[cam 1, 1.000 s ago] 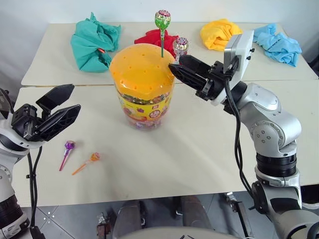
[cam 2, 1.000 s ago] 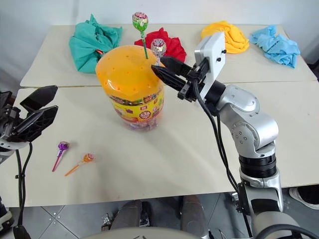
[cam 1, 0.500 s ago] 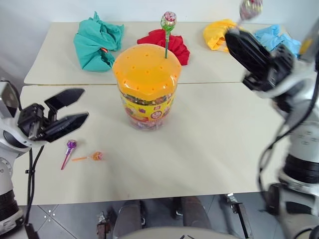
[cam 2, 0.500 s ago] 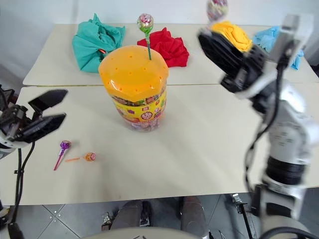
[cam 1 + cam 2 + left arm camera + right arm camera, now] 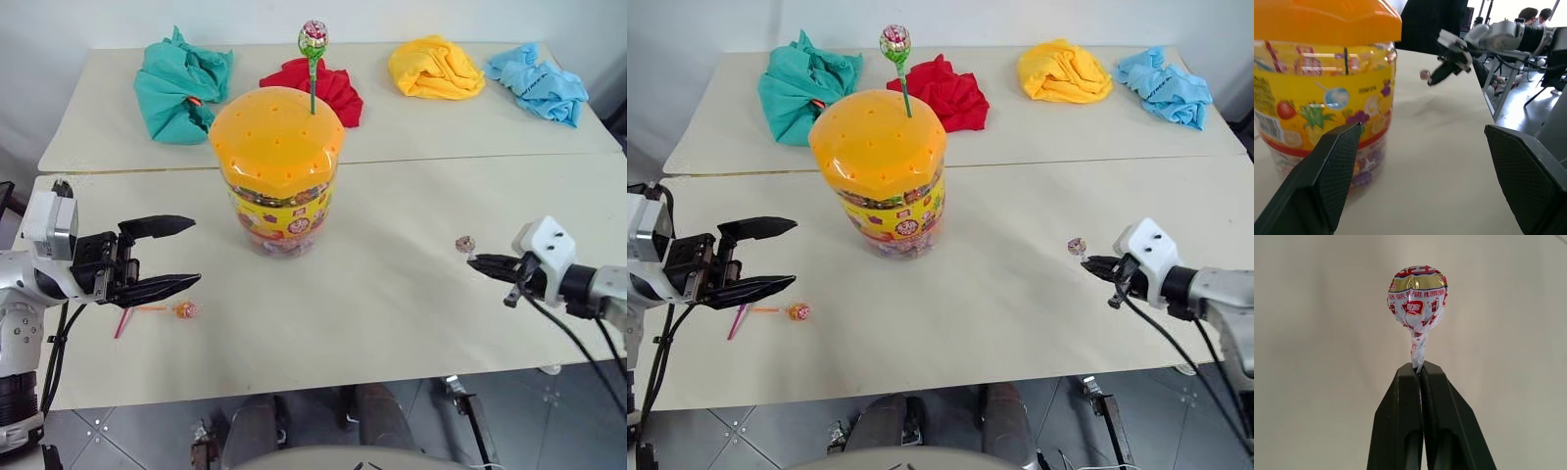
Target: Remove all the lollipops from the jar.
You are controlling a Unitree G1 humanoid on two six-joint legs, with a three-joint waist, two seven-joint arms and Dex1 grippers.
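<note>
The jar (image 5: 277,201), a clear tub with a yellow candy label and an orange holed lid (image 5: 276,137), stands mid-table. One green-stick lollipop (image 5: 313,35) stands upright in the lid. My right gripper (image 5: 475,260) hovers low over the table's front right, shut on the stick of a silver-pink lollipop (image 5: 1418,289). My left gripper (image 5: 193,252) is open and empty at the front left, level and pointing toward the jar (image 5: 1322,98). Just below it an orange lollipop (image 5: 184,309) lies on the table. A purple stick (image 5: 120,323) shows beside it, its head hidden by the gripper.
Four cloth bundles lie on the far table: teal (image 5: 181,78), red (image 5: 331,86), yellow (image 5: 436,69) and blue (image 5: 539,83). A seam (image 5: 441,157) runs between the two tables behind the jar. People sit at the back in the left wrist view (image 5: 1535,14).
My right gripper has swung down and to the right, from high over the far table to low over the front right, carrying the silver-pink lollipop. The left gripper sank slightly and stays open.
</note>
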